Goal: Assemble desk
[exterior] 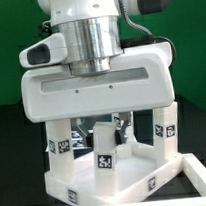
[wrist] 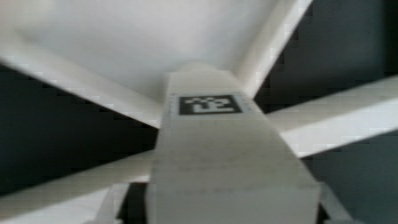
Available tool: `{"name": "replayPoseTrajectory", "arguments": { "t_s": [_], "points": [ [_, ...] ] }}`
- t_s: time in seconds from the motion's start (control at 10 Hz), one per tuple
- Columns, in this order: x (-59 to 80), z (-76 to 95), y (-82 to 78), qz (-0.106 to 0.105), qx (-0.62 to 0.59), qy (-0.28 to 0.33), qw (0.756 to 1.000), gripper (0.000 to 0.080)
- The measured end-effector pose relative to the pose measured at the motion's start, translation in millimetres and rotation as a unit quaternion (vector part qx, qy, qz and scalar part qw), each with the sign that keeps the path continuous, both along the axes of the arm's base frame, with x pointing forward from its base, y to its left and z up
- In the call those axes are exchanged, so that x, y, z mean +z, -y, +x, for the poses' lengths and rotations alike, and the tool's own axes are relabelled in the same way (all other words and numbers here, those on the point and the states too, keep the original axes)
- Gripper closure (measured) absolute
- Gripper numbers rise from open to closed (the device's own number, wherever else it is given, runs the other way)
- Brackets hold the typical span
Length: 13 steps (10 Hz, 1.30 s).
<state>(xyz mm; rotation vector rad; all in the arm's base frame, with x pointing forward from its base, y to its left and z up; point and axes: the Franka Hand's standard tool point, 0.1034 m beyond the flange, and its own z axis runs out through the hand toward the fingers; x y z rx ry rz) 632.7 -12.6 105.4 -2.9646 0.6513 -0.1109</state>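
Observation:
The white desk tabletop (exterior: 118, 187) lies upside down on the black table, rim up. White legs with tags stand in its corners at the exterior view's left (exterior: 62, 144), right (exterior: 169, 126) and back (exterior: 118, 121). My gripper (exterior: 102, 141) reaches straight down and is shut on another tagged leg (exterior: 104, 159), held upright over the near part of the tabletop. In the wrist view this leg (wrist: 214, 140) fills the middle between my gripper (wrist: 217, 205) fingers. Its far end sits where two tabletop rims (wrist: 107, 85) meet. Whether it is seated in a socket is hidden.
A white raised bar (exterior: 197, 170) lies on the table close to the tabletop at the exterior view's right. The robot's wide white hand (exterior: 95, 87) hangs just above the standing legs. A green backdrop stands behind.

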Motion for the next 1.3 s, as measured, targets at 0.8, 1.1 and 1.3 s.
{"name": "replayPoseTrajectory", "arguments": {
  "t_s": [0.8, 1.1, 1.3],
  "points": [
    [-2.7, -3.9, -2.5, 0.070, -0.468, -0.042, 0.880, 0.0514],
    [-3.5, -3.3, -10.9, 0.109, -0.646, -0.071, 0.752, 0.0514],
    [-4.2, -3.6, -11.8, 0.105, -0.620, -0.067, 0.774, 0.0427]
  ]
}}
